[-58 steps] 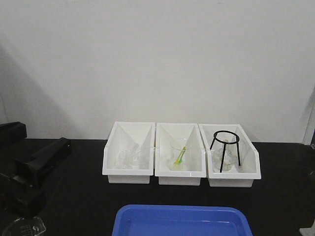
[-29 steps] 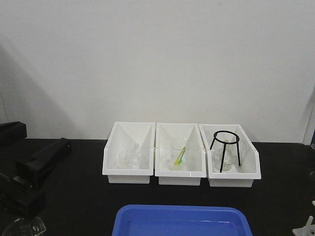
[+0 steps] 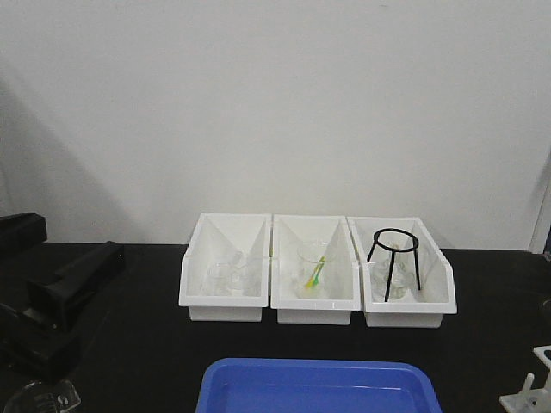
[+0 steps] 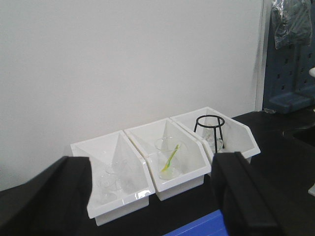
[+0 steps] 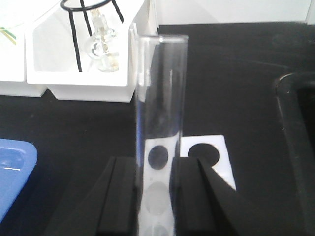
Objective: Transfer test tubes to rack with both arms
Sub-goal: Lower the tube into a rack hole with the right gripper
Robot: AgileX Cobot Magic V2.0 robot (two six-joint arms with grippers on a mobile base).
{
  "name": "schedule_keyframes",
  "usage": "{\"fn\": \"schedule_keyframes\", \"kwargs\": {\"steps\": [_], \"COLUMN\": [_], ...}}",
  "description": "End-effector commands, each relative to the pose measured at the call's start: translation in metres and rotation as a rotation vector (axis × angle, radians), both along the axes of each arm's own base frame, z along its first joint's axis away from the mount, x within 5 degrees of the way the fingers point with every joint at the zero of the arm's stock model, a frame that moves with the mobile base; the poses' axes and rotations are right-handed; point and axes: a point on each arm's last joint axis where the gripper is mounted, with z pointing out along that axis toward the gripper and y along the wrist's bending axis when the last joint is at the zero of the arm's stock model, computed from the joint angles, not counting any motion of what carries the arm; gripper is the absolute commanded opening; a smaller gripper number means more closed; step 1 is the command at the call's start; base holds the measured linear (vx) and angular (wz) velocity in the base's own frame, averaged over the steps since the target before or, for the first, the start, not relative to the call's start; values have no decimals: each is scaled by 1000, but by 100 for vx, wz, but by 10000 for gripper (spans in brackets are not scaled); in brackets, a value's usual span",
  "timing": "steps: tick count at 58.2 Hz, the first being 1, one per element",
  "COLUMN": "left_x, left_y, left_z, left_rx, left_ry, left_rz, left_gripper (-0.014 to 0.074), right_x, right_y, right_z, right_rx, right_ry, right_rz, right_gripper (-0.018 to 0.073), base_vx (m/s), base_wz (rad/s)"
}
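In the right wrist view my right gripper (image 5: 157,201) is shut on a clear glass test tube (image 5: 161,98), which stands upright between the black fingers (image 5: 123,196). Directly under the tube lies the white rack (image 5: 224,164), its top plate of round holes showing through the glass. The front view shows a corner of the rack (image 3: 532,391) at the bottom right edge. The left arm (image 3: 52,301) sits low at the far left. Its gripper (image 4: 147,206) is open wide with nothing between its fingers (image 4: 54,196), and it faces the bins.
Three white open-front bins (image 3: 225,303) stand in a row at the back; the right one holds a black wire tripod ring (image 3: 394,258), the middle one a beaker with a yellow-green stick (image 3: 315,272). A blue tray (image 3: 318,387) lies in front. A small beaker (image 3: 43,397) sits bottom left.
The white rack has come into sight at the bottom right corner of the front view. The left arm has hardly moved.
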Motion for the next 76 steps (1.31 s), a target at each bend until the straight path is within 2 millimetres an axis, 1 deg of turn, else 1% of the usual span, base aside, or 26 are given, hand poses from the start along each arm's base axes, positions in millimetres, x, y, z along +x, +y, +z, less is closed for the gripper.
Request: {"fn": "schedule_keyframes", "kwargs": {"steps": [1,14,22,26,34,47,52,76], "left_x": [-4,-5,-6,-6,-6,-6,-6,-6], "left_y": [1,-1,-3,-3,-3,-3,-3,-3], "left_z": [13,14,15,15,15,15,15,15], "left_rx": [-21,-25,-30,-31,-31,-32,-32,-32], "left_ry": [-49,-56,-64,-65,-65,-64,-64,-64], "left_rz": [-26,-49,-77,-80,-80,-80,-80,-80], "left_gripper": [589,589,589,589,589,589,589,589], "right_x": [5,8,8,8,8,8,8,8], "right_y": [-3,-5,-5,-5,-5,-5,-5,-3], "right_z": [20,10,10,10,10,10,10,11], "right_rx": [31,32,31,31,31,31,31,42], "right_ry": [-112,-91,-91,-91,-91,-91,-91,-106], "right_rz": [-16,-8,-8,-8,-7,-7,-7,11], "right_gripper": [-6,-4,1,20,99,277,315,318], "base_vx": [0,0,0,0,0,0,0,0], "base_wz": [0,0,0,0,0,0,0,0]}}
